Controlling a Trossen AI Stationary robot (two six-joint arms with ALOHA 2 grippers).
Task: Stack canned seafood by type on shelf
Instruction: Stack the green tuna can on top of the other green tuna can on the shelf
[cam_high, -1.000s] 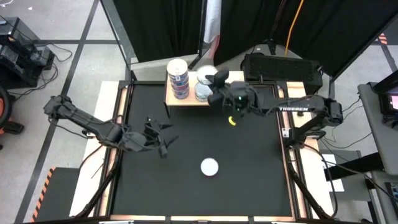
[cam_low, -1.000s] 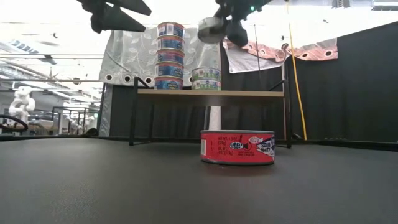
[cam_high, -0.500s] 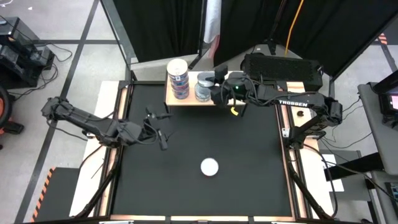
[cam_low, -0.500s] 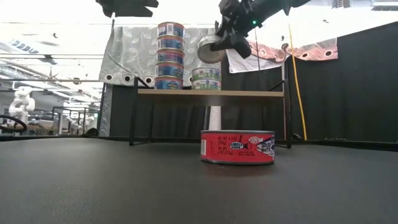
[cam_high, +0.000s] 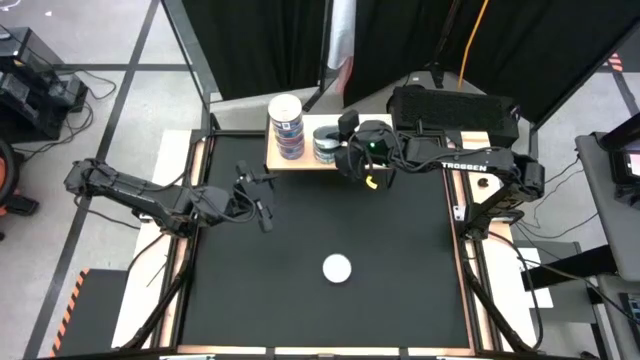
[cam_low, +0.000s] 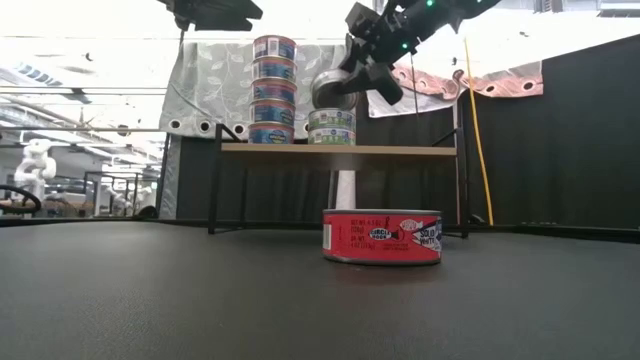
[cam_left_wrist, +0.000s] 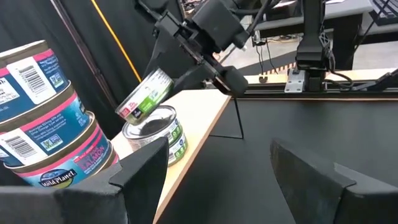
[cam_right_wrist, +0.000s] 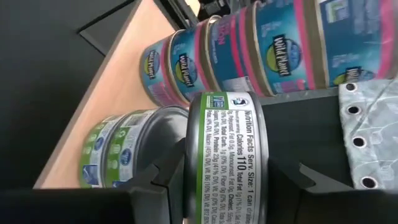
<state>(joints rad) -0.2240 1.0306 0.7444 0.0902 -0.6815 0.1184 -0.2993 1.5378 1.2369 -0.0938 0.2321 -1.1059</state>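
Right gripper (cam_low: 358, 78): clamped on a tilted green-and-white labelled round tin (cam_low: 334, 89), just above the two-high green-label stack (cam_low: 331, 127) on the light wood-topped, dark-legged shelf (cam_low: 400, 150). Advice: level the tin, centre it over the stack, lower, then release. Left gripper (cam_high: 262, 195): wide open, empty, waiting. Low view alone shows the red-labelled flat tin (cam_low: 382, 237) by its label; overhead gives only its silvery lid.
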